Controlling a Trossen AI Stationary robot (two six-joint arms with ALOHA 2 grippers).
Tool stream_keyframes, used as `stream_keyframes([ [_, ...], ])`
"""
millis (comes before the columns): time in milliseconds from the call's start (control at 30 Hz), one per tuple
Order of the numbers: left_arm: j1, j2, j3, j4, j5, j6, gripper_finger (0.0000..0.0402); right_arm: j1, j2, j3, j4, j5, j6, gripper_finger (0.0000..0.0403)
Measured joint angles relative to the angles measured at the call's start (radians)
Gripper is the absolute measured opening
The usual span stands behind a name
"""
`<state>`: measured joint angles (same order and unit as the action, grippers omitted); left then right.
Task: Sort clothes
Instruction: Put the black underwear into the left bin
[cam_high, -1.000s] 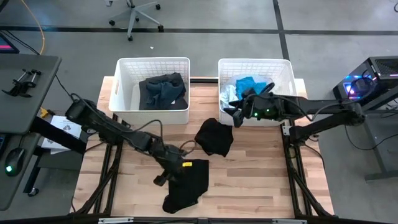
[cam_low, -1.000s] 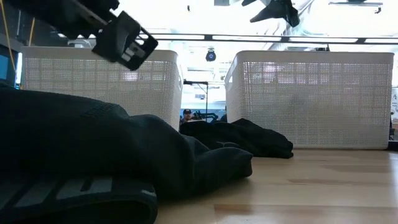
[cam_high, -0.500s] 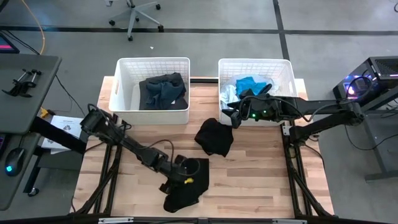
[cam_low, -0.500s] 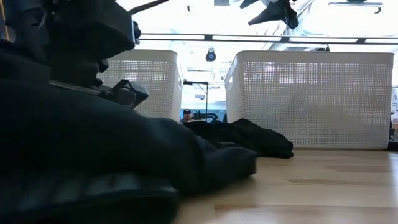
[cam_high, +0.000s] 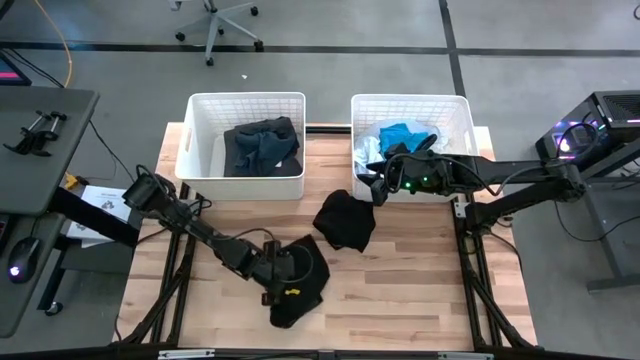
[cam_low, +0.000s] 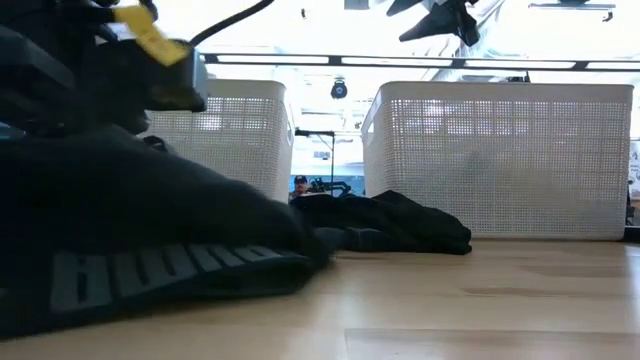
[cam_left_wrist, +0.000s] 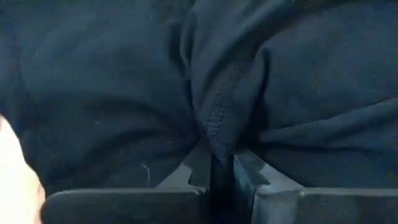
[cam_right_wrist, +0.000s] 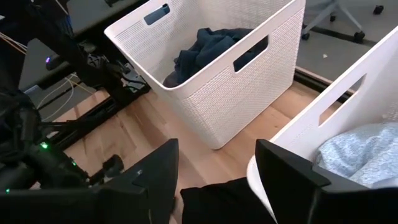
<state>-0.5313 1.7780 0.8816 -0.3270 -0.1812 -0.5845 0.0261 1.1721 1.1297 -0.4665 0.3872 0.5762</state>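
Observation:
A black garment lies bunched on the wooden table near its front edge, filling the low view's left. My left gripper is down on it, shut on its cloth. A second black garment lies in a heap at mid-table. My right gripper hangs open over the near wall of the right basket, with nothing between its fingers. That basket holds bright blue and pale clothes. The left basket holds dark grey and navy clothes. My left gripper pinches a raised fold of the black garment between its two fingers. The fingers slant down from the table's left. The rest of the garment lies slack on the table around them.
The two white lattice baskets stand side by side along the far edge. Bare wood lies at the table's right half. Beyond the table are a desk at the left and an office chair.
My left gripper has come down at the table's near left-centre onto the black garment and taken hold of its cloth. The garment, which lay loosely heaped, has now shifted with the gripper.

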Motion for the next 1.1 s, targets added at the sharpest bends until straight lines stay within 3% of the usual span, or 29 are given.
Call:
stream_keyframes([
  [133,-0.003,-0.083,-0.003,-0.135,-0.008,-0.029,0.0016,0.000,0.000,0.000,-0.008,0.004,-0.001,0.0199],
  [267,0.000,-0.211,0.028,-0.297,-0.088,-0.043,0.0006,0.000,0.000,0.000,-0.015,0.004,-0.013,0.0199],
  [433,0.017,-0.367,0.096,-0.444,-0.265,-0.070,0.0005,0.000,0.000,0.000,-0.015,0.031,-0.018,0.0199],
  [633,0.057,-0.504,0.210,-0.467,-0.559,-0.084,0.0003,0.000,0.000,0.000,-0.015,0.057,-0.019,0.0199],
  [967,0.217,-0.582,0.459,-0.461,-0.942,0.324,0.0001,0.000,0.000,0.000,-0.015,0.075,-0.027,0.0199],
  [1100,0.345,-0.594,0.530,-0.461,-1.006,0.508,0.0001,0.000,0.000,0.000,-0.015,0.075,-0.027,0.0199],
])
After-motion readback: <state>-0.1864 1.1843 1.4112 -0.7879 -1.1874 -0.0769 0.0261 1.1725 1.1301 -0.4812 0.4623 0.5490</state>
